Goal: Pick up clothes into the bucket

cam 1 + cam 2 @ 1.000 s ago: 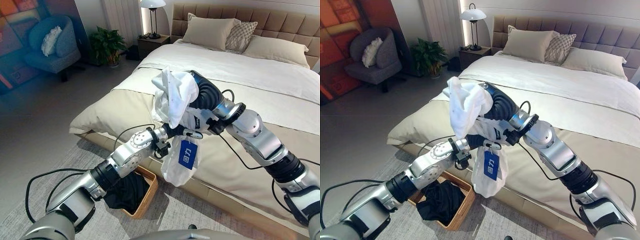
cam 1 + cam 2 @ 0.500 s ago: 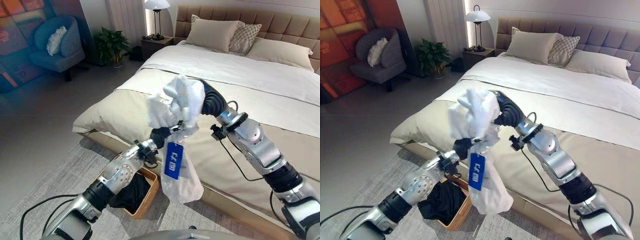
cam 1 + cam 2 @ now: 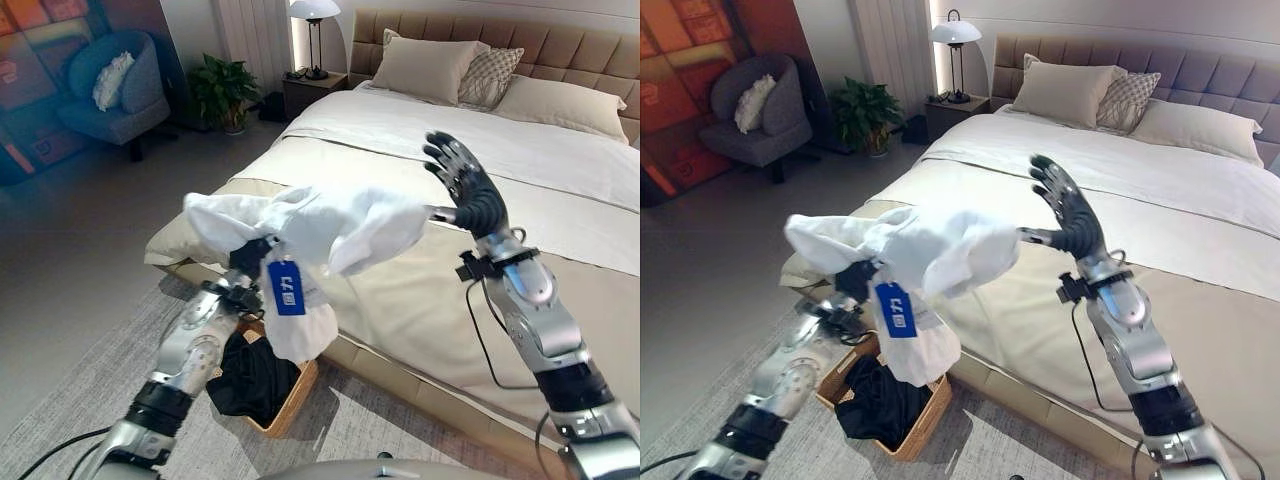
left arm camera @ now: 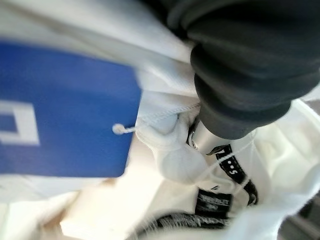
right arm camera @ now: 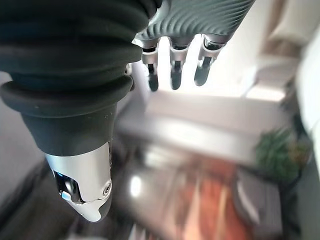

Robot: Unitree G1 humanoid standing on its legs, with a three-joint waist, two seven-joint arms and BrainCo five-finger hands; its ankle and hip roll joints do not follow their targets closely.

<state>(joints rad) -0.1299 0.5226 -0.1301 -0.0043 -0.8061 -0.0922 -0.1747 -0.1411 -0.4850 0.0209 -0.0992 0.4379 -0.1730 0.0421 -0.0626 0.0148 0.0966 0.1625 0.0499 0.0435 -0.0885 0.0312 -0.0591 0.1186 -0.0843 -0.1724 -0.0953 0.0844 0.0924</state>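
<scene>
- White garment (image 3: 320,225) bunched over left hand (image 3: 250,257), held in the air above the wicker basket (image 3: 292,395); blue tag (image 3: 285,288) dangles from it.
- Left hand's fingers buried in the cloth, mostly closed.
- Right hand (image 3: 462,182) raised over the bed (image 3: 520,190), fingers straight and spread, holding nothing, just beside the garment's end.
- Basket on the rug (image 3: 130,345) at the bed's edge, dark clothing (image 3: 250,380) inside.

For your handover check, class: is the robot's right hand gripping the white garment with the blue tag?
No: the right hand is raised with open, spread fingers, apart from the white garment with the blue tag, which the left hand holds.
</scene>
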